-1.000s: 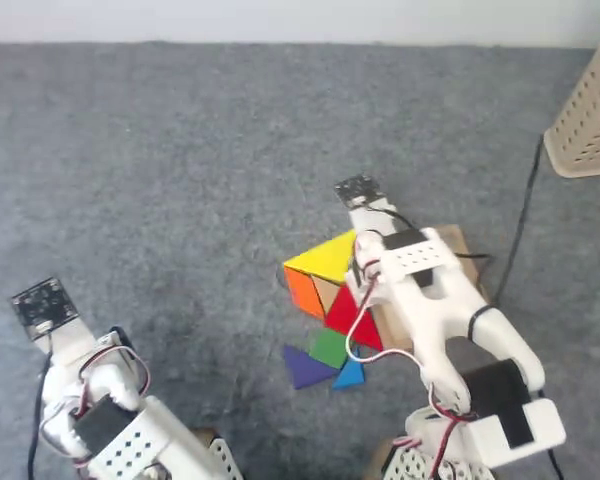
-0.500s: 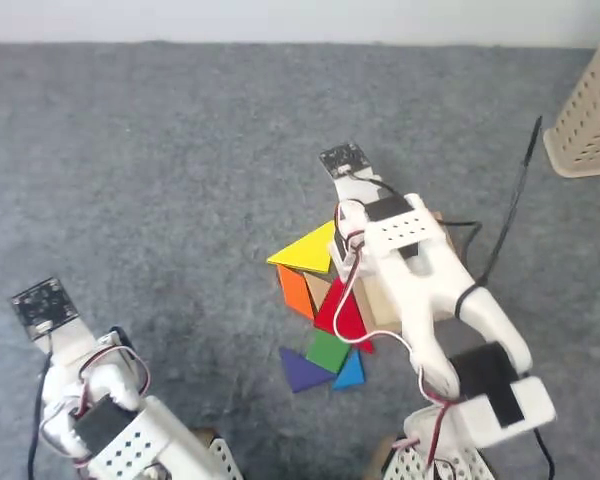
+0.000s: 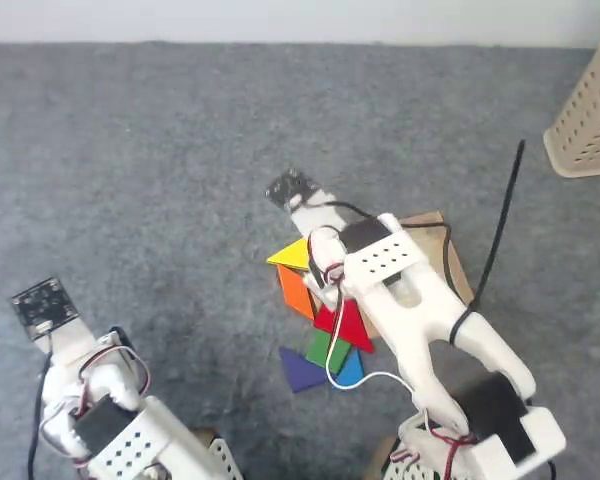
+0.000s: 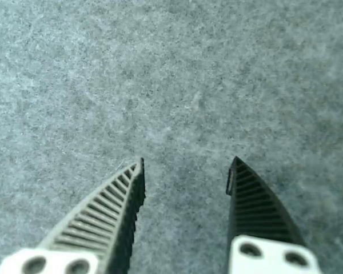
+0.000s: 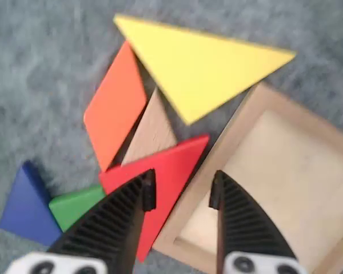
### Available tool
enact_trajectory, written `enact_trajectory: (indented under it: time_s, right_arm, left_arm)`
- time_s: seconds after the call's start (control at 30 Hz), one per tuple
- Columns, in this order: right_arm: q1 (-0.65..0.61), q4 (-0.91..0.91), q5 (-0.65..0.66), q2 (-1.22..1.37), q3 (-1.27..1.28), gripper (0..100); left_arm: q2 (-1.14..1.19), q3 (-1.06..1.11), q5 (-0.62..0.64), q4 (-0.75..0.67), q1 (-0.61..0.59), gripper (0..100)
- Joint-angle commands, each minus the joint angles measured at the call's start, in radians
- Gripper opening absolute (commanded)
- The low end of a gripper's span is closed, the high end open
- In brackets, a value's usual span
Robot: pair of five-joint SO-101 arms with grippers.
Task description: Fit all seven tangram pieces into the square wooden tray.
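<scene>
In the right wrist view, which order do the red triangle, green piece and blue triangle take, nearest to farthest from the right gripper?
1. Red triangle, at the right gripper, beside the tray rim.
2. Green piece, just past the red one.
3. Blue triangle, past the green, farthest out.

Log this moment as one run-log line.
left gripper: open, over carpet | right gripper: open, above red triangle beside tray | tray: visible part empty

White right arm [image 3: 420,310] stretched from 5 o'clock toward the middle, its ribbed-fingered right gripper [image 5: 182,185] angled downward with jaws parted, white left arm [image 3: 90,400] folded at 7 o'clock, left gripper [image 4: 186,171] spread wide.
</scene>
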Motion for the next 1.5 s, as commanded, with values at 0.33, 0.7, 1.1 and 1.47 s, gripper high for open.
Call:
enact_trajectory:
  time_s: [0.33,0.7,1.1,1.47]
  right_arm:
    - [-0.151,-0.016,-0.121,-0.053,0.129,25.3]
    - [-0.119,-0.139,-0.238,-0.022,0.129,25.4]
    - [-0.104,-0.197,-0.242,0.148,0.109,25.4]
    - [-0.110,-0.134,-0.235,0.018,0.092,25.6]
  left_arm:
    - [-0.011,-0.019,0.009,0.003,0.002,23]
    - [-0.011,-0.019,0.009,0.003,0.002,23]
    - [-0.011,-0.019,0.009,0.003,0.002,23]
    - [-0.011,-0.019,0.009,0.003,0.002,23]
